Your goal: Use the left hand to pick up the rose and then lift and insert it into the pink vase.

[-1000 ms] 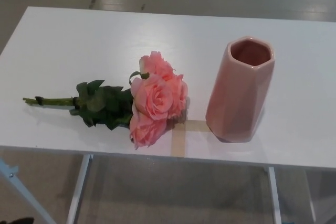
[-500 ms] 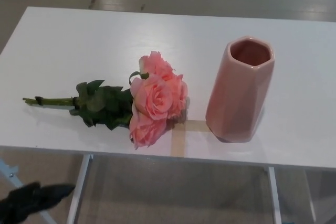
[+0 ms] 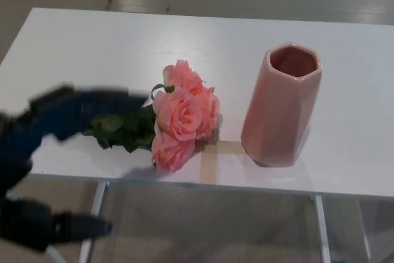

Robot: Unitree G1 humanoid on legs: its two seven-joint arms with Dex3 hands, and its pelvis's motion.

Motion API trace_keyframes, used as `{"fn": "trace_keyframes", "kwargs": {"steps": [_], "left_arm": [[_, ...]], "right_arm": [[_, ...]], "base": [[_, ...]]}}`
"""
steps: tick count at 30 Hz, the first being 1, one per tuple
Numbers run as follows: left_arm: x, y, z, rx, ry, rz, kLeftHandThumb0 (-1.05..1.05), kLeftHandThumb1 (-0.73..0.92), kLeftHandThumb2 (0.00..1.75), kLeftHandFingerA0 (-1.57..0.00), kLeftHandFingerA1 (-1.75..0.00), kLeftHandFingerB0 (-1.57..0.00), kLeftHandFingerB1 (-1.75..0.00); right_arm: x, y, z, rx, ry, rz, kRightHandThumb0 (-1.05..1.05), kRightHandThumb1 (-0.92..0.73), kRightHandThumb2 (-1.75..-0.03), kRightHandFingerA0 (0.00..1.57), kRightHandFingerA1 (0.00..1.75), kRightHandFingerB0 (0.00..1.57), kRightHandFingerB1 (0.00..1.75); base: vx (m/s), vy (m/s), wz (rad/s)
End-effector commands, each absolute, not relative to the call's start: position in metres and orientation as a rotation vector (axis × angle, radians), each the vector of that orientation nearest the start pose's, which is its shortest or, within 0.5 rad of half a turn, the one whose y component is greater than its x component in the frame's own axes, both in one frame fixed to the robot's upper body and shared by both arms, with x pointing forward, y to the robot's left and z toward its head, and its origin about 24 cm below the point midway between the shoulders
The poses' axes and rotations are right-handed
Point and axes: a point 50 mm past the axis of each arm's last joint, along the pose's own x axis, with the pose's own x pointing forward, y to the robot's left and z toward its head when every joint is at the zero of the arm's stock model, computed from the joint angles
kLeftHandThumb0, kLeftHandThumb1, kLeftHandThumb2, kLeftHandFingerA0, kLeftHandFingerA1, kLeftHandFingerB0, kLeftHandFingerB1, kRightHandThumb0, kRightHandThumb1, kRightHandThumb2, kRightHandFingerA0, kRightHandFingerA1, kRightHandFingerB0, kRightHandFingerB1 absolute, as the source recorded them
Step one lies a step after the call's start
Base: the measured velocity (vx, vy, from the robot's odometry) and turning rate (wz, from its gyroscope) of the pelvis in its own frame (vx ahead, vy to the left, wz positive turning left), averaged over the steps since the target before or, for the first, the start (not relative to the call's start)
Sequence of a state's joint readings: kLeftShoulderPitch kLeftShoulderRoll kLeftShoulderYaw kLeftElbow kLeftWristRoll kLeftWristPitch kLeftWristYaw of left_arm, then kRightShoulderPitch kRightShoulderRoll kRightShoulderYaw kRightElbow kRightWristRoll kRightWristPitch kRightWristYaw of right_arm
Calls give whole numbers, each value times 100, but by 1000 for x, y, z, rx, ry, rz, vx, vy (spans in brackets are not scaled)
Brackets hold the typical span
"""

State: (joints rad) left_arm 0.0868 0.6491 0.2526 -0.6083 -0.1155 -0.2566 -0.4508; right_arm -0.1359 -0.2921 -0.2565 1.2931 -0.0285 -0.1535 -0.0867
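Glossy smooth ceramic-looking vase (image 3: 282,106), matt white table (image 3: 184,41), soft-petalled rose (image 3: 181,118).

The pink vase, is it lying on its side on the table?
No, the pink vase stands upright on the white table, its open mouth facing up.

The vase (image 3: 282,106) stands upright on the table (image 3: 92,41), near its front edge and toward the right. Every other place is given from it. The rose (image 3: 178,118) lies flat on the table just to the vase's left, blooms nearest the vase, leaves and stem running away leftward. A strip of tape (image 3: 212,158) lies on the tabletop at the vase's front left, partly under the blooms. Farther left, the left hand (image 3: 68,115) is over the stem end, hiding it.
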Motion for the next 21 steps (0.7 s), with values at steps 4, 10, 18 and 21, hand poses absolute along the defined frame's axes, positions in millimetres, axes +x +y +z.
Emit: {"fn": "trace_keyframes", "kwargs": {"steps": [4,10,18,21], "left_arm": [[257,197,211,1009,-522,-346,-31,19,81,0,-49,0,-46],[298,191,210,1129,-382,-338,-58,40,75,-8,-15,-8,-29],[336,185,212,1309,-82,-436,-56,35,75,0,-12,0,-20],[343,184,206,1345,-21,-435,-57,35,76,0,-12,0,-20]], "right_arm": [[140,-287,-130,-181,980,-445,-27,-65,-58,67,49,57,43],[144,-287,-129,-187,974,-435,-25,-65,-59,69,50,56,44],[151,-286,-126,-203,951,-426,-26,-64,-59,72,50,56,43],[152,-286,-126,-204,951,-426,-26,-64,-59,72,50,56,43]], "base": [[0,0,0],[0,0,0],[0,0,0],[0,0,0]]}}
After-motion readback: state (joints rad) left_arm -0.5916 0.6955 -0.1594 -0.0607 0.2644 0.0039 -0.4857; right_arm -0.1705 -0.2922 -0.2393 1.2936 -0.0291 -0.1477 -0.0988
